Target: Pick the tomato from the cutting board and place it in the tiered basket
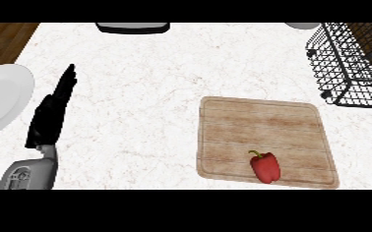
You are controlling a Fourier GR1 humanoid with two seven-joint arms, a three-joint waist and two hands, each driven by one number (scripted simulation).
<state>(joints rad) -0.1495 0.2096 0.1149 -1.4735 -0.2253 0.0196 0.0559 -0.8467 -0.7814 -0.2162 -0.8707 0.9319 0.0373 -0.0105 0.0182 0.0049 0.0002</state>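
A pale marbled counter (160, 88) is seen from above. A wooden cutting board (265, 123) lies at the lower right. On its near edge rests a red vegetable with a green stem (265, 167), shaped like a bell pepper rather than a tomato. A black wire basket (341, 64) stands at the upper right, close to the board. The left hand (52, 110) rests at the left with fingers straight, holding nothing, beside a white plate (11, 96).
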